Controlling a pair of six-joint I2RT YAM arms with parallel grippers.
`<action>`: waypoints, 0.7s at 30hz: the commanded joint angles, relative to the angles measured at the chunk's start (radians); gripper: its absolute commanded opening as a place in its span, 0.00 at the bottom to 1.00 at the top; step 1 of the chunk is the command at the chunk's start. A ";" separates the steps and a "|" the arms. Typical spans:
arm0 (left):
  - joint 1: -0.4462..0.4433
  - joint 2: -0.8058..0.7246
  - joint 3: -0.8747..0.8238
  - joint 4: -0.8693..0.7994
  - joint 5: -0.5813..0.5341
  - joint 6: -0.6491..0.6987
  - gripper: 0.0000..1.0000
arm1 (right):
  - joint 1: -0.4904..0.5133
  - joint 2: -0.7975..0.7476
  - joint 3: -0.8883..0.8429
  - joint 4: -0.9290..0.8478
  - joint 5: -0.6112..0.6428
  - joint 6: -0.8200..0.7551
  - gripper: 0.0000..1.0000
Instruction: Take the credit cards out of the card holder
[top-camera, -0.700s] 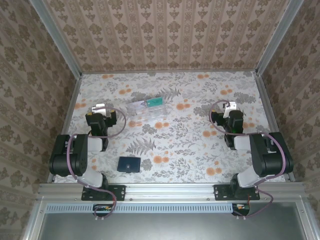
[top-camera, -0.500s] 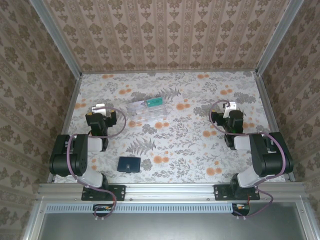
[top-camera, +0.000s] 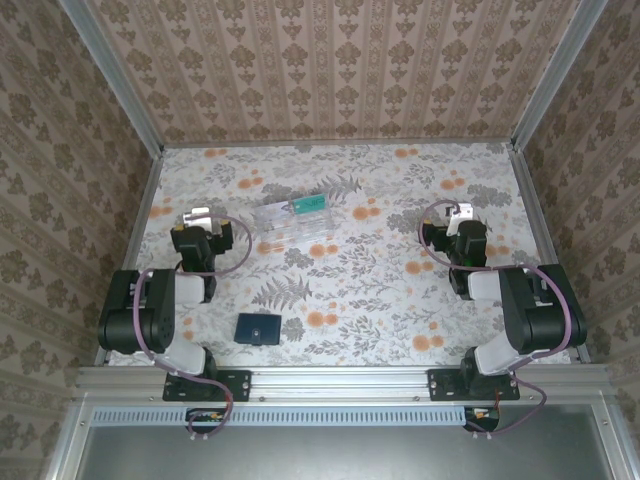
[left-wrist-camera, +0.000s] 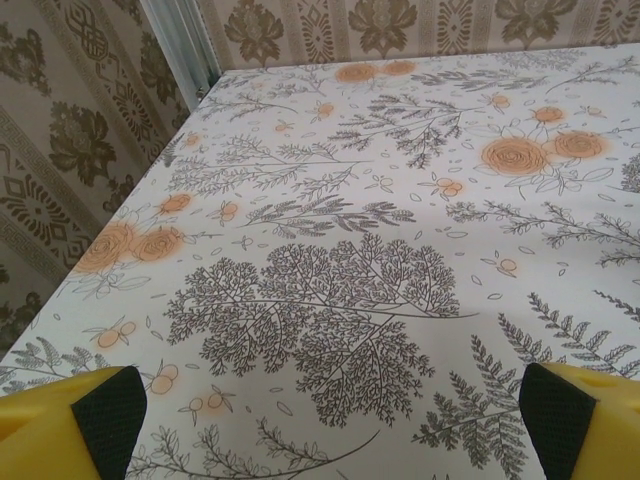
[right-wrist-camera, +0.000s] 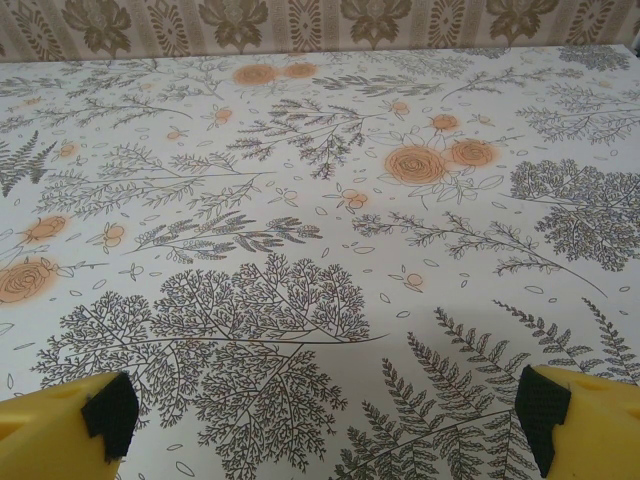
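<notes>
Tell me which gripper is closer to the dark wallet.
The left gripper: the wallet lies on its half of the table, while the right gripper sits far over on the other half.

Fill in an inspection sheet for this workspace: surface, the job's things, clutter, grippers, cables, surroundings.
Surface: table under a floral cloth, flat, no spills seen.
Job's things: card holder lies closed near the left arm's base; a teal-green card appears to lie inside the clear plastic box.
Clutter: the clear plastic box, mid-table, beyond the card holder.
Grippers: left gripper and right gripper both open, empty, over bare cloth.
Cables: purple cables loop along both arms, away from the card holder and the box.
Surroundings: wallpaper walls on three sides; aluminium frame rails at the near edge.
</notes>
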 joint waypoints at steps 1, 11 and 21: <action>-0.018 -0.096 0.020 -0.105 -0.056 0.002 1.00 | 0.007 -0.039 0.004 -0.006 0.005 -0.003 1.00; -0.014 -0.459 0.418 -1.177 -0.136 -0.603 1.00 | 0.014 -0.400 0.169 -0.543 0.118 0.325 1.00; -0.302 -0.729 0.293 -1.613 -0.065 -0.996 1.00 | 0.050 -0.530 0.336 -0.958 -0.076 0.565 1.00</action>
